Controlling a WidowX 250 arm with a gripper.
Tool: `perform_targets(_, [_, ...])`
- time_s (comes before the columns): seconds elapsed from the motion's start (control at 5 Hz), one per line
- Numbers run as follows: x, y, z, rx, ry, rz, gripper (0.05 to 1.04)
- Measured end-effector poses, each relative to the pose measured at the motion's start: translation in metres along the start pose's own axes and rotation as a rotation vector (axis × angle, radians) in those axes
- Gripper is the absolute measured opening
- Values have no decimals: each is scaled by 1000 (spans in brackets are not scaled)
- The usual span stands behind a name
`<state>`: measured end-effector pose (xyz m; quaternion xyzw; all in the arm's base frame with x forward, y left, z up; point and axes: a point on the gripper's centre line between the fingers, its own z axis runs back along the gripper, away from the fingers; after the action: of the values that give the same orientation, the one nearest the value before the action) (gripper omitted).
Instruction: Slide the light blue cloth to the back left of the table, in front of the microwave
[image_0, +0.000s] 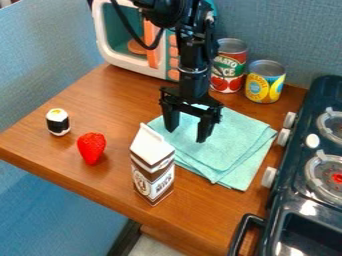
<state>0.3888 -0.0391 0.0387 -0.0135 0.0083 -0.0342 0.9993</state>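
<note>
Jaws spread apart with nothing between them, black gripper (188, 135) hanging over the folded teal cloth (235, 146) on the wooden counter (100, 107), brown-and-white milk carton (153, 166) upright just beside the cloth, strawberry (91, 147) and sushi roll (58, 122) off past the carton, two cans (229, 65) behind.

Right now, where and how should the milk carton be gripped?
Probably by its narrow top ridge, from straight above: the carton stands upright, that ridge is its highest, thinnest part, and the open tool hangs pointing down.
</note>
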Motion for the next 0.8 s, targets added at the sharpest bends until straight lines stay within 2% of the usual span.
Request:
perform_targets(0.4, [-1,0,-12,1,-20,-2,1001])
perform_targets(0.6, [0,6,-21,29,-64,55,1001])
perform_targets(0.8, [2,20,-19,105,-93,116,1001])
